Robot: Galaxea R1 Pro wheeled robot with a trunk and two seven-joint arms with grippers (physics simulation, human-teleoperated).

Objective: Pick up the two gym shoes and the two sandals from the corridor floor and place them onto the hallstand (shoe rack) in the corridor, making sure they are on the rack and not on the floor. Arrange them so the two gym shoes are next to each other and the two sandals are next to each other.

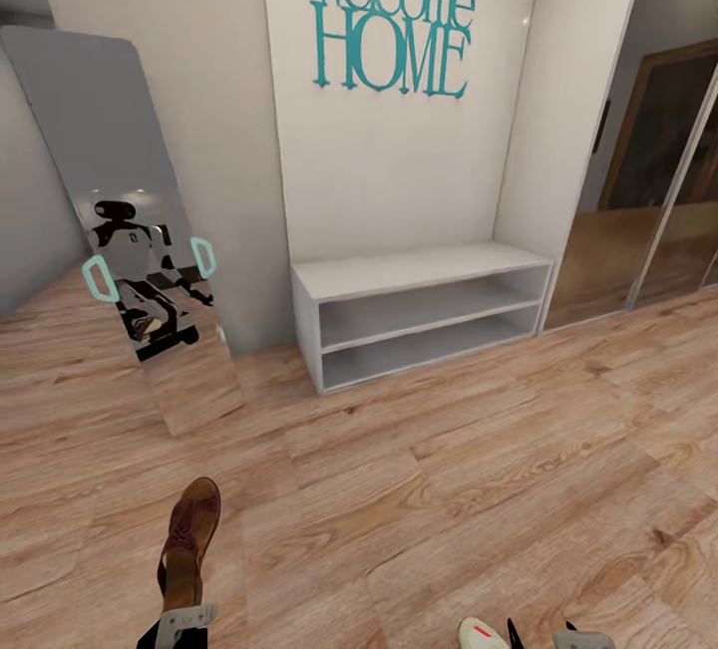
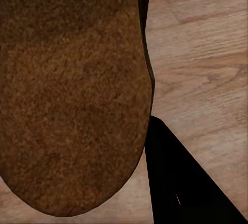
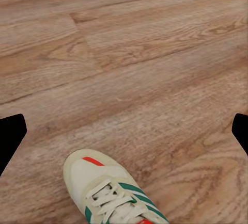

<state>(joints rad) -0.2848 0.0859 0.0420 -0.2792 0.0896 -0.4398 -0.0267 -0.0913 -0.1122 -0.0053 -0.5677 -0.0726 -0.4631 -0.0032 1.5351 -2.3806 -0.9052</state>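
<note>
1. A tall mirror (image 1: 130,230) leans against the grey wall at the far left and reflects the robot.
2. One dark brown sandal (image 1: 189,539) shows low in the head view, left of centre. Its long axis runs nearly straight away from the robot, toe toward the wall, tilted slightly right. Its heel end sits at the left gripper (image 1: 185,621). In the left wrist view its brown sole (image 2: 67,90) lies close against the lens above the corridor floor (image 2: 206,64), with a dark finger (image 2: 181,182) beside it. The left jaws appear clamped on the sandal's heel.
3. A plain white two-tier bench (image 1: 424,315) stands against the back wall in the alcove, under teal "Welcome HOME" lettering (image 1: 391,16). Both its tiers hold nothing.
4. One white gym shoe (image 3: 111,193), with green stripes and a red patch, lies on the planks, toe pointing away from the right gripper (image 3: 124,131). The right jaws stand wide apart, gripping nothing, black fingertips (image 3: 10,136) at either edge. The head view catches its toe at the lower edge.
</note>
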